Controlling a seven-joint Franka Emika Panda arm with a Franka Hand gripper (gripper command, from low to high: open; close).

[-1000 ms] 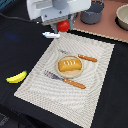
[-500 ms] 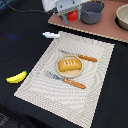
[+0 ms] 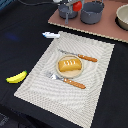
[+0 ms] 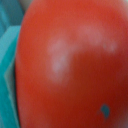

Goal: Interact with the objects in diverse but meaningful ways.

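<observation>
Glossy smooth tomato [image 4: 70,65]; woven ribbed placemat [image 3: 95,95]; wooden-handled cutlery [image 3: 77,84]; matt grey pots [image 3: 92,12]

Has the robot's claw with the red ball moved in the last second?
Yes. The gripper with the tomato moved away from the placemat, toward the grey pots.

You see a golden-orange loaf [image 3: 69,65] with scored lines on a tan plate [image 3: 60,71], set on a pale, finely striped mat [image 3: 95,95]. The banana [image 3: 16,77] is yellow against the black table [image 3: 20,45]. The tomato [image 4: 70,65] is glossy red.
</observation>
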